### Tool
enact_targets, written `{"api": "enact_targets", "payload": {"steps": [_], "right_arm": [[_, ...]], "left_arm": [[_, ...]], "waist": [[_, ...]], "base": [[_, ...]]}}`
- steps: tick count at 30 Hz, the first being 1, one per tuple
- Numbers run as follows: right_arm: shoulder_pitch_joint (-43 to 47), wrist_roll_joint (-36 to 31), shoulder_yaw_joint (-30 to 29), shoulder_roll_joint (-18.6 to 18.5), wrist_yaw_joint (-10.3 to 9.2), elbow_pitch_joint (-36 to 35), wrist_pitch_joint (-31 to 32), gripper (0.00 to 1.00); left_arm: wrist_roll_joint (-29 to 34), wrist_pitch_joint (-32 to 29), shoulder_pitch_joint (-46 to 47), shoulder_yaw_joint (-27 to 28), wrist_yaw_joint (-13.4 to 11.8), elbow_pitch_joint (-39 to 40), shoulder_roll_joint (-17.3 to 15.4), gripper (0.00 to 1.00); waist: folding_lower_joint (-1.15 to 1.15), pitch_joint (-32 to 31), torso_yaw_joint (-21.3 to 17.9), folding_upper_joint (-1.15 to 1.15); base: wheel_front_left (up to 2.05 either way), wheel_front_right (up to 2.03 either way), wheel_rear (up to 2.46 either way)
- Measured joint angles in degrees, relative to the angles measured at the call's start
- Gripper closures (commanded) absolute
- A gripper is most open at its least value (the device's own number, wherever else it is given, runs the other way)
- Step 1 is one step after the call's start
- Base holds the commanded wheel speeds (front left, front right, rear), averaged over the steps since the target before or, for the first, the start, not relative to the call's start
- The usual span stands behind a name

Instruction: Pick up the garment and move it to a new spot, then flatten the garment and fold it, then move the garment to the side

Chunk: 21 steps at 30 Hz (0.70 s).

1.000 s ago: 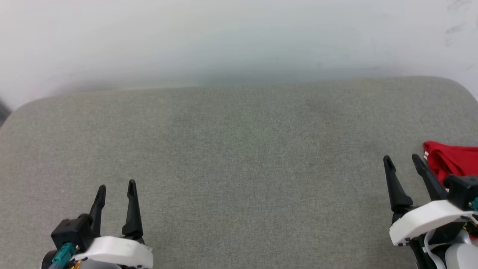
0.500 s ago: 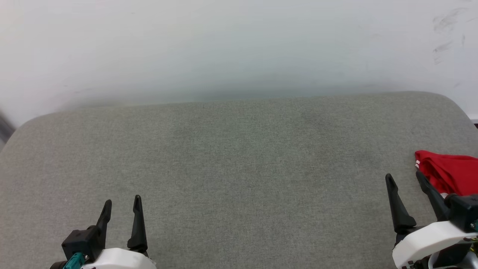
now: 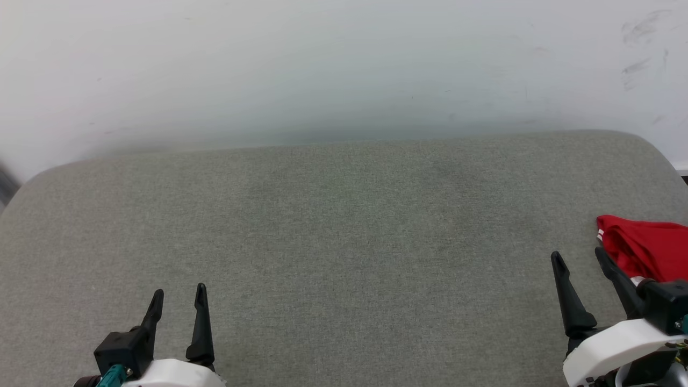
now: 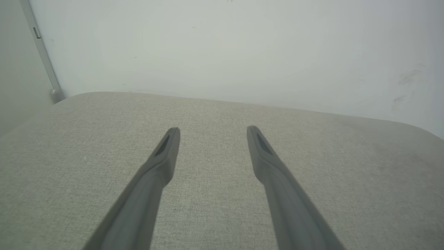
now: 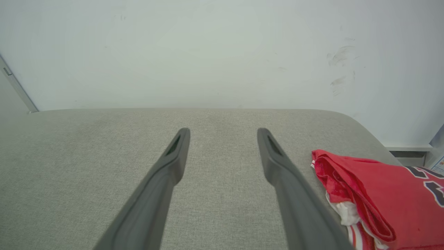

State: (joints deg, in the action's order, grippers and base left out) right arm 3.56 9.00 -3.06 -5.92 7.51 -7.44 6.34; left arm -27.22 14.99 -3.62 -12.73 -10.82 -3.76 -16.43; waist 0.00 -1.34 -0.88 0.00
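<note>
Head view: a grey fabric-covered surface (image 3: 344, 226) with rounded far corners stands against a pale wall (image 3: 344, 64). The left claw (image 3: 179, 290) sits near the surface's near edge toward its left side. Its two dark fingers point away from the robot and are spread a little apart, holding nothing. The right claw (image 3: 577, 252) sits near the right edge, its fingers spread about as wide and empty. The garment (image 3: 650, 247), a folded red shirt, lies on the surface at its right edge, just beside the right claw's outer finger. The shirt's near part is hidden behind the claw's black and white housing. Whether finger and cloth touch cannot be told here.

Left wrist view: the left claw (image 4: 212, 129) has its fingers spread over bare grey fabric (image 4: 347, 166), nothing between them. The wall rises behind the far edge, and a thin grey strip (image 4: 41, 52) runs down it near the far left corner.

Right wrist view: the right claw (image 5: 223, 131) is spread open and empty above the surface (image 5: 69, 166). The garment (image 5: 381, 194) lies folded in layers on the side of the right finger, close alongside it and outside the gap between the fingers. Its red folds face the claw. White cloth with red-striped trim (image 5: 350, 222) shows under them. Dark block lettering (image 5: 430, 180) shows on the part farthest from the claw, near the surface's right edge.
</note>
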Motion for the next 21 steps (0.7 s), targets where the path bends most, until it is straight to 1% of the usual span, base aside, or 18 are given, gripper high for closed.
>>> {"api": "enact_targets", "payload": {"steps": [8, 9, 12, 21], "right_arm": [[0.0, 0.2, -0.1, 0.3, 0.0, 0.1, 0.2, 0.0], [0.1, 0.1, 0.0, 0.3, 0.0, 0.6, 0.2, 1.0], [0.4, 0.7, 0.0, 0.5, 0.0, 2.2, 0.3, 1.0], [0.1, 10.7, -0.4, 0.8, 0.0, 4.6, 0.6, 1.0]], "left_arm": [[0.4, 0.0, 0.3, -0.4, 0.2, 0.2, 0.0, 0.0], [0.3, -0.1, 0.2, -0.4, 0.2, -0.3, 0.2, 1.0], [-0.4, -0.5, -0.7, -0.6, 0.4, -1.5, 1.0, 1.0], [-8.5, -2.8, -0.4, 1.3, 2.4, -2.5, 2.4, 1.0]], "waist": [[0.0, 0.0, 0.1, 0.0], [0.0, 0.0, 0.1, 0.0], [0.0, 0.0, 0.1, 0.0], [0.0, 0.1, 0.2, 0.0]], "base": [[0.0, 0.0, 0.0], [0.0, 0.0, 0.0], [0.0, 0.0, 0.0], [0.0, 0.0, 0.0]]}}
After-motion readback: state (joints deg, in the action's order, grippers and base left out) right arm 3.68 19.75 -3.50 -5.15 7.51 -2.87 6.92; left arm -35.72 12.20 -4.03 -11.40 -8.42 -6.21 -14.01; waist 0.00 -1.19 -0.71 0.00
